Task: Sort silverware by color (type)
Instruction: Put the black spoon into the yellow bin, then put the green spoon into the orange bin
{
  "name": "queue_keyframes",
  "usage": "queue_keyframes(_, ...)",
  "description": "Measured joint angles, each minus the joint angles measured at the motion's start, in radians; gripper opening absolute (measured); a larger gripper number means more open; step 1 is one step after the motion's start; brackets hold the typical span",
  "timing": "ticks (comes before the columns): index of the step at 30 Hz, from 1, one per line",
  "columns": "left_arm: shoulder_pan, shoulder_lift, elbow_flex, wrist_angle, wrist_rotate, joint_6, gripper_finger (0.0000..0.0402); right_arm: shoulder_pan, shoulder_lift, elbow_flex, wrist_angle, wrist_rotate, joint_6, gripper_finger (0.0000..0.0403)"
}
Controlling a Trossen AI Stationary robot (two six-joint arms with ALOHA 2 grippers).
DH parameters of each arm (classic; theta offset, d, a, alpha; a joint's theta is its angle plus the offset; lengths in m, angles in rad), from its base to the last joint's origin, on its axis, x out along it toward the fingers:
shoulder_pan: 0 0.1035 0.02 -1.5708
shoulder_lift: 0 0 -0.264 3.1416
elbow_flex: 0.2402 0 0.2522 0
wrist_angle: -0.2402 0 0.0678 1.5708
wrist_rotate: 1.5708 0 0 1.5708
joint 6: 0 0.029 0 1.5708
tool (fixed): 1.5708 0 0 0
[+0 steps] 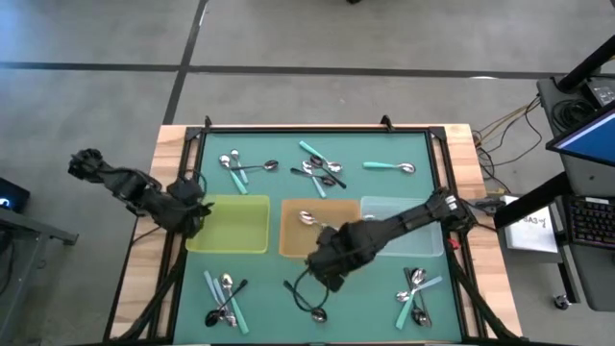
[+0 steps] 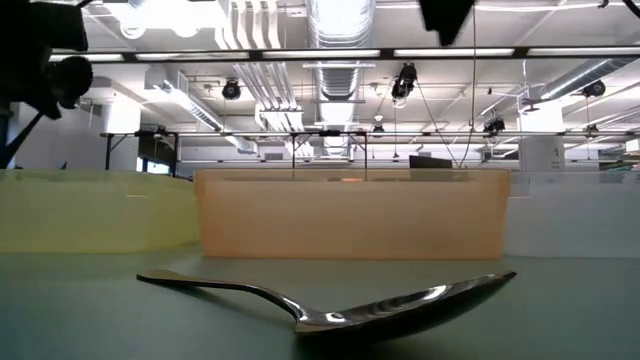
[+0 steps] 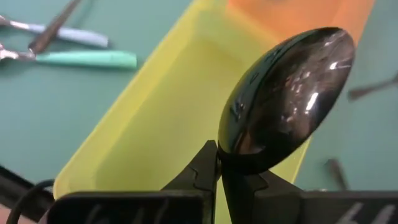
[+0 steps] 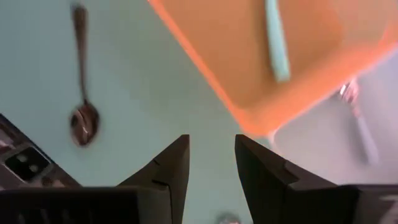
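A green-topped tabletop (image 1: 317, 192) inside a dark frame carries scattered small spoons with shiny silver bowls (image 1: 319, 171) and handles in black, teal-green or pale blue, lying in loose clusters above and below a row of three shallow plastic trays: a yellow tray (image 1: 235, 223), an orange tray (image 1: 298, 235) and a clear tray (image 1: 408, 207). The left end effector (image 1: 192, 213) sits at the left edge of the yellow tray, its fingers pinched onto a dark-handled spoon (image 3: 283, 99), whose polished bowl stands up over the tray in the left wrist view. The right end effector (image 4: 211, 165) hangs just below the orange tray over bare mat, fingers apart and holding nothing; a teal-handled spoon (image 4: 275, 40) already lies in the orange tray, and a dark spoon (image 4: 83, 93) rests on the mat nearby. The spoons look light, rigid and slick, lying nearly flat, so a grip across the narrow handle, not the curved glossy bowl, seems safest. Overlapping spoons may shift together. Beyond the tabletop are grey floor tiles, a desk with cables to the right, and a ceiling of ducts and lights.
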Motion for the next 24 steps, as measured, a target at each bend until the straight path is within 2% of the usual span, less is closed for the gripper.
queue_keyframes(5,0.000,0.094,-0.042,0.026,0.051,0.010,0.0008,0.032,0.000,-0.102,-0.002,-0.135,0.072,0.0117)
queue_keyframes(12,0.000,0.185,-0.043,0.085,0.051,0.078,0.0026,0.074,0.000,-0.189,0.000,-0.263,0.131,0.0116)
queue_keyframes(17,0.000,0.219,-0.040,0.156,0.052,0.160,0.0065,0.109,0.000,-0.230,0.000,-0.339,0.165,0.0116)
queue_keyframes(24,0.000,0.234,-0.014,0.243,0.051,0.182,0.0125,0.176,0.000,-0.287,0.001,-0.429,0.261,0.0116)
